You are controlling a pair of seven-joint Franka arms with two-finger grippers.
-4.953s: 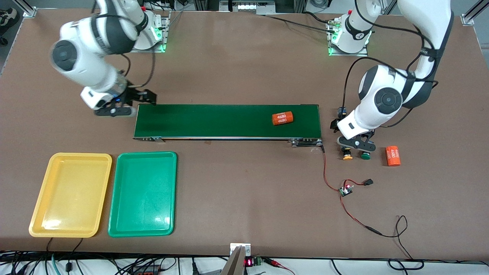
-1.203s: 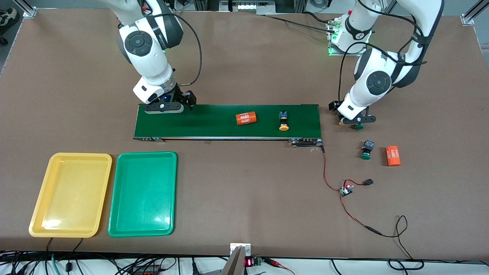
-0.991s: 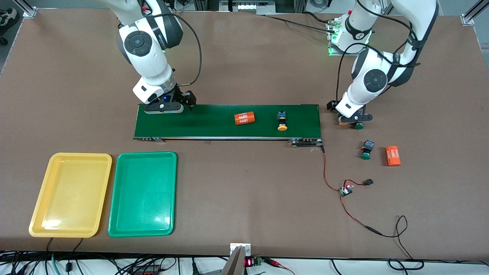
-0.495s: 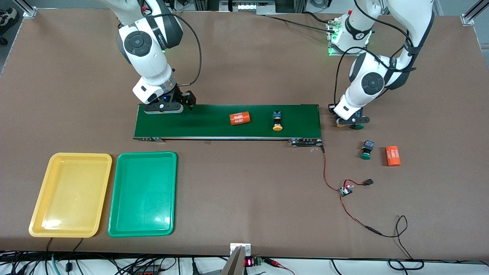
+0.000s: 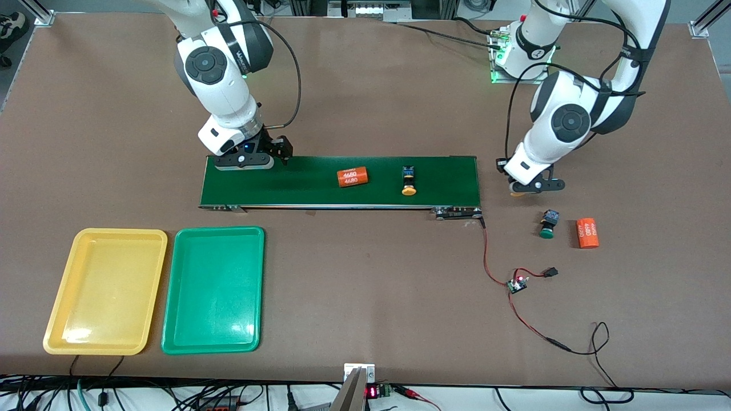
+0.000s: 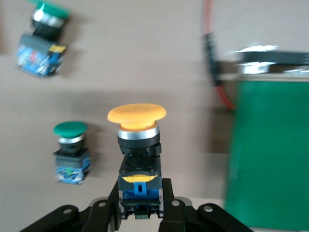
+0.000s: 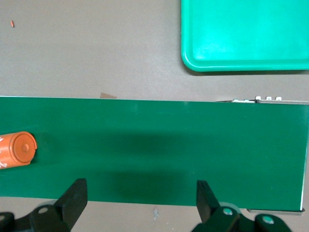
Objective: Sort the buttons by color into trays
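My left gripper (image 6: 140, 212) has its fingers clamped on a yellow-capped push-button switch with a black-and-blue body (image 6: 137, 150), over the brown counter (image 5: 365, 285) near the dark-green conveyor belt's (image 5: 340, 181) end. The grip sits low on the body, so I judge it may tilt or slip in transit. My right gripper (image 7: 140, 203) waits over the belt, fingers apart.

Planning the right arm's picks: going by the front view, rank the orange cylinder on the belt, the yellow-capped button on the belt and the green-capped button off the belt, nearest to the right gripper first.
1. Orange cylinder, mid-belt, nearest the right gripper.
2. Yellow-capped button, on the belt toward the left arm's end.
3. Green-capped button, on the table past the belt's end.
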